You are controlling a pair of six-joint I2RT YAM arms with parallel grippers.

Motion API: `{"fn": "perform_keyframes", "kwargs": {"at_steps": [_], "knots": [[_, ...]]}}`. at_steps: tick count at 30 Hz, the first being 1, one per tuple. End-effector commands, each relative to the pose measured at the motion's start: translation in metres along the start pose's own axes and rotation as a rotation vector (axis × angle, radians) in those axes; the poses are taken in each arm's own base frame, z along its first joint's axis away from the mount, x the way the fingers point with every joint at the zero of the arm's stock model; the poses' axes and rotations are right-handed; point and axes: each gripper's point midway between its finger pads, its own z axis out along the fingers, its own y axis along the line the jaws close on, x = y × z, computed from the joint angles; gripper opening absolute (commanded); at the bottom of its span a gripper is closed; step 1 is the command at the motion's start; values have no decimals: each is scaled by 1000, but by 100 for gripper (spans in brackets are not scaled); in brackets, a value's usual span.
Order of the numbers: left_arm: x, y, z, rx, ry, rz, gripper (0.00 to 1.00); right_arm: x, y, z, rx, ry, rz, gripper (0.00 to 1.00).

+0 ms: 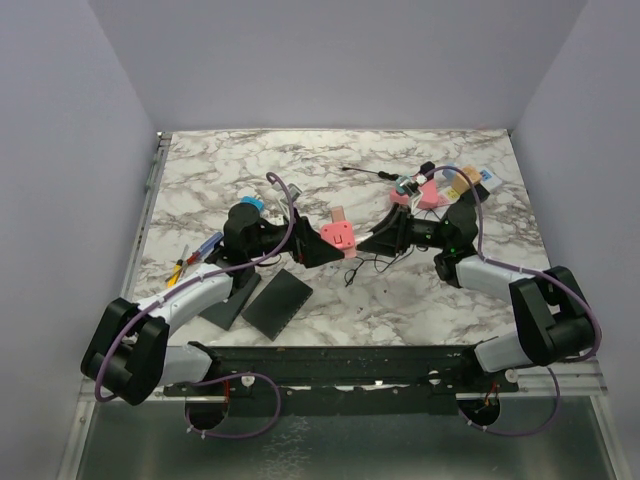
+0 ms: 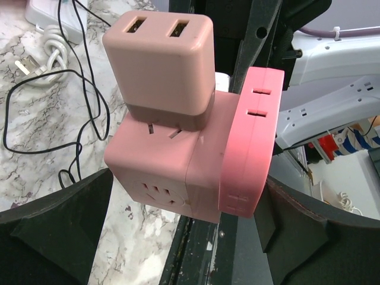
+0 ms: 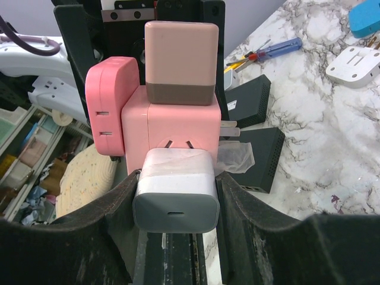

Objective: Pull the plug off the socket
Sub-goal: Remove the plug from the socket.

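Noted left gripper (image 2: 184, 228) open around pink socket (image 2: 155, 169), held over table (image 1: 420, 300) centre. Noted tan charger (image 2: 160, 65) plugged on top, flat pink plug (image 2: 252, 136) at side. Found right gripper (image 3: 175, 205) closed on white plug (image 3: 176, 181), set against socket

Right gripper (image 3: 176, 199) grips white plug (image 3: 176, 208), touching pink cube socket (image 3: 172, 122); beige charger (image 3: 181, 59) atop socket.
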Motion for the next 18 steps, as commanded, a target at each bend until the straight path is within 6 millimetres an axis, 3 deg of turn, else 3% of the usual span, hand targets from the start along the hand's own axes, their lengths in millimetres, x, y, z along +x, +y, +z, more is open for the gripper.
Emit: {"fn": "perform_keyframes", "kwargs": {"at_steps": [1, 18], "knots": [[-7, 0, 1, 2, -43, 14, 99, -9, 12, 1, -40, -30, -64, 0], [-8, -21, -1, 99, -47, 60, 49, -10, 14, 0, -18, -33, -45, 0]]}}
